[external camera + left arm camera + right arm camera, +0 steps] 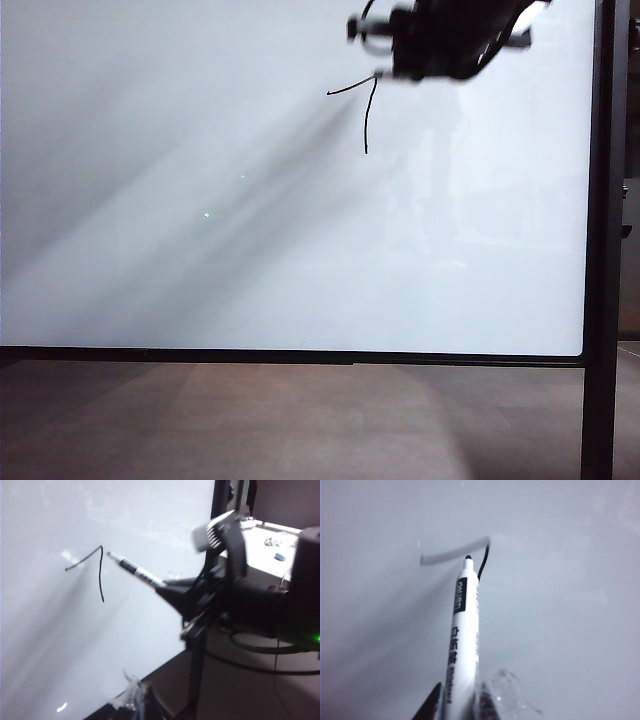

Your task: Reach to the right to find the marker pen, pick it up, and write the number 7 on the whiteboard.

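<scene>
The whiteboard (250, 250) fills most of the exterior view. On it, high and right of the middle, is a thin black number 7 (366, 105), also in the left wrist view as the number 7 (100, 572). My right gripper (460, 700) is shut on the marker pen (464, 630), a white barrel with a black label and a small dark tip. The tip sits just beside the 7's upper corner (485, 547); I cannot tell if it touches the board. In the left wrist view the pen (135, 571) sticks out of the right gripper (167, 586). Only a blurred, taped fingertip of my left gripper (132, 695) shows, below the board's lower edge.
A black upright post (603, 240) runs down the board's right side, and its black bottom rail (300, 356) sits above brown floor. Behind the right arm are a pale table with small items (277, 545) and black cables (260, 652) on the floor.
</scene>
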`<state>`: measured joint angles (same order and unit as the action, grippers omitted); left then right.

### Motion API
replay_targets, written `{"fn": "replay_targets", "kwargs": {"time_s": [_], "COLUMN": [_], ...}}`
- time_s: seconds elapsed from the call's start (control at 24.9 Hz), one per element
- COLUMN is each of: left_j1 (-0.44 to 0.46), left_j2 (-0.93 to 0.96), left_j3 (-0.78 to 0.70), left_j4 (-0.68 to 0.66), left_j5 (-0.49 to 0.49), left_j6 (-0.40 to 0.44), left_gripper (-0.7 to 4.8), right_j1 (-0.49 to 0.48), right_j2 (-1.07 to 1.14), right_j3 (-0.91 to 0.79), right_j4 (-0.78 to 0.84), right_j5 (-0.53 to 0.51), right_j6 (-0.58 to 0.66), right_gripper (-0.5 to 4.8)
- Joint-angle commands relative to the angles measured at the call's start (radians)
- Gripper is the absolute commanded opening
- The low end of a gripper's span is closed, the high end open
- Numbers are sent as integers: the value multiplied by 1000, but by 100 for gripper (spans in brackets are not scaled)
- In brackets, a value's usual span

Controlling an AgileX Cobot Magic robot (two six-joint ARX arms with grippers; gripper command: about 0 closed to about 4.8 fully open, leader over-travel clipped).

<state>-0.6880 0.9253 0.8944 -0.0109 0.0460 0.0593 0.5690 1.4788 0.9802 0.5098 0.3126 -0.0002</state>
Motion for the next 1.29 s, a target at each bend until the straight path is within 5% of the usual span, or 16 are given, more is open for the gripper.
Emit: {"fn": "replay_targets", "kwargs": {"time_s": [0.04, 0.64, 1.29], "left_j1": [-2, -2, -2], "left_j2": [-30, -227, -642], "left_j3": [2, -25, -449], "left_j4": [26, -84, -48], "left_j5": [-8, -72, -140], "left_j6": [4, -6, 53], "left_gripper": [-6, -6, -6], "right_j1": [0, 0, 0], "right_j2": [-89, -573, -972], "right_j3": [6, -2, -412], "right_j4": [-56, -372, -401], "right_j5": [-1, -2, -26], "right_j6": [-1, -143, -142], "right_gripper": [-5, -5, -5]}}
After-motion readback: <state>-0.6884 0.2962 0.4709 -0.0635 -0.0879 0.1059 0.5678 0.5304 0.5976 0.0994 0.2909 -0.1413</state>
